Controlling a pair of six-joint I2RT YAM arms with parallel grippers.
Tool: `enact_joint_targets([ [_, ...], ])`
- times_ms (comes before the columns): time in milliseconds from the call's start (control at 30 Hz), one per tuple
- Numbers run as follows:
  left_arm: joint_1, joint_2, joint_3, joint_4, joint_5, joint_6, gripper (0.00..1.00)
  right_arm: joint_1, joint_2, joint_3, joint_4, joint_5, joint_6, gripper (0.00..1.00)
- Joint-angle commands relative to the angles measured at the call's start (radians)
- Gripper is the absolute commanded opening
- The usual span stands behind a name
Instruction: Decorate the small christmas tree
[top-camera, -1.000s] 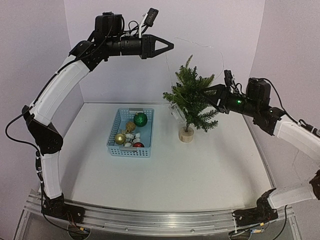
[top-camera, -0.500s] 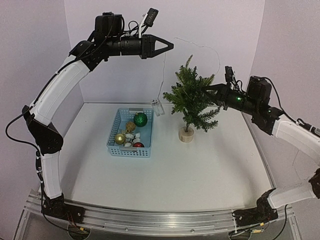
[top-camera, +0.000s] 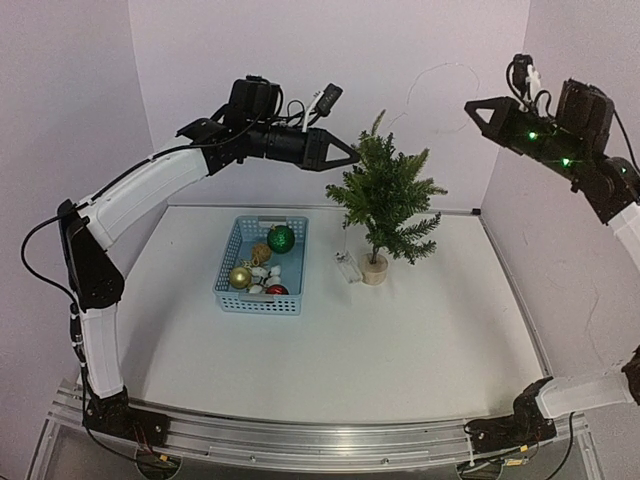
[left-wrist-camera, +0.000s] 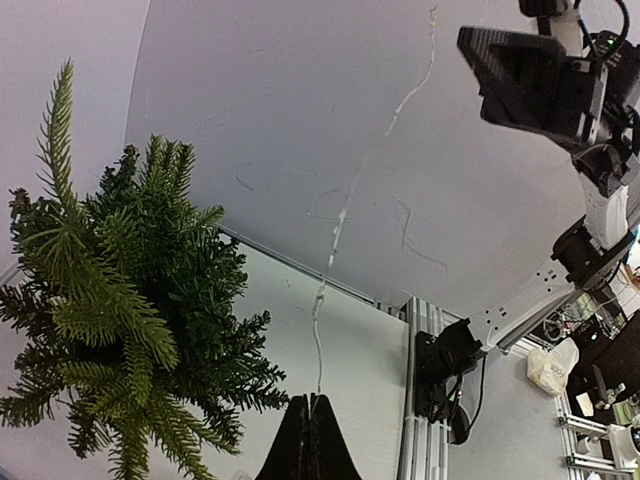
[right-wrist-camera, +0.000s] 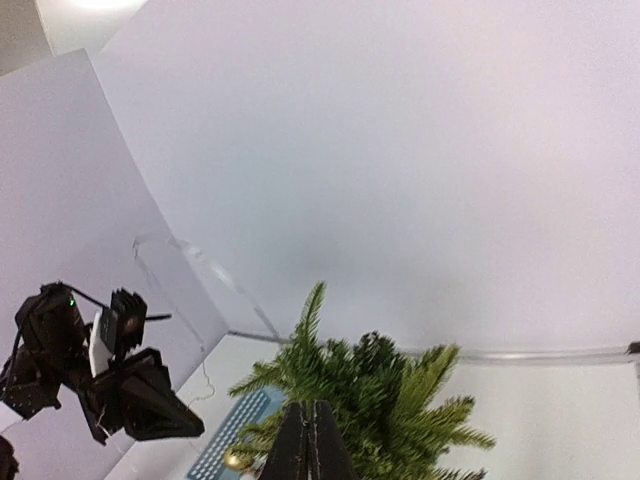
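Observation:
The small christmas tree (top-camera: 385, 205) stands upright on its round wooden base at the back middle of the table; it also fills the left part of the left wrist view (left-wrist-camera: 120, 330). A thin light string (left-wrist-camera: 340, 215) runs from my left gripper (top-camera: 355, 160), shut on it just left of the treetop, up through the air toward my right gripper (top-camera: 468, 104). That one is raised high at the right, jaws pressed together, with the string's arc (top-camera: 432, 70) ending at its tip. The string's clear battery box (top-camera: 347, 265) lies beside the tree base.
A light blue basket (top-camera: 228, 255) left of the tree holds a green bauble (top-camera: 281, 238), a gold bauble (top-camera: 240, 277), a red bauble (top-camera: 276, 290) and small white pieces. White walls close in behind and at both sides.
My right gripper shut at the tree's right side, then rose high to the right. My left gripper came down toward the treetop. The battery box swung and dropped onto the table by the base.

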Motion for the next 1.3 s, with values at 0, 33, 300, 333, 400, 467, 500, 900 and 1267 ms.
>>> enact_joint_targets([
  [0,-0.002,-0.013,-0.047,0.200,0.047,-0.043,0.00,0.003,0.092,0.165,-0.116,0.189,-0.269,0.00],
  [33,-0.002,-0.011,-0.073,0.222,0.049,-0.047,0.00,0.002,0.119,0.204,-0.117,0.210,-0.306,0.00],
  [300,-0.001,-0.014,-0.227,0.334,0.058,0.022,0.00,0.002,0.318,0.515,-0.117,0.181,-0.488,0.00],
  [333,-0.001,-0.011,-0.228,0.343,0.054,0.037,0.00,0.003,0.342,0.553,-0.117,0.158,-0.498,0.00],
  [400,-0.001,-0.006,-0.223,0.348,0.051,0.067,0.00,0.002,0.383,0.609,-0.117,0.109,-0.514,0.00],
  [467,-0.001,0.000,-0.224,0.349,0.049,0.097,0.00,0.002,0.423,0.661,-0.117,0.062,-0.528,0.00],
  [500,-0.002,0.002,-0.227,0.351,0.049,0.112,0.00,0.003,0.446,0.690,-0.116,0.054,-0.533,0.00],
  [900,-0.002,0.032,-0.173,0.311,0.054,0.254,0.17,0.003,0.607,0.899,-0.093,0.001,-0.595,0.00],
  [1267,-0.019,0.077,0.134,0.305,0.083,0.204,0.68,0.003,0.615,0.901,-0.039,-0.152,-0.558,0.00],
])
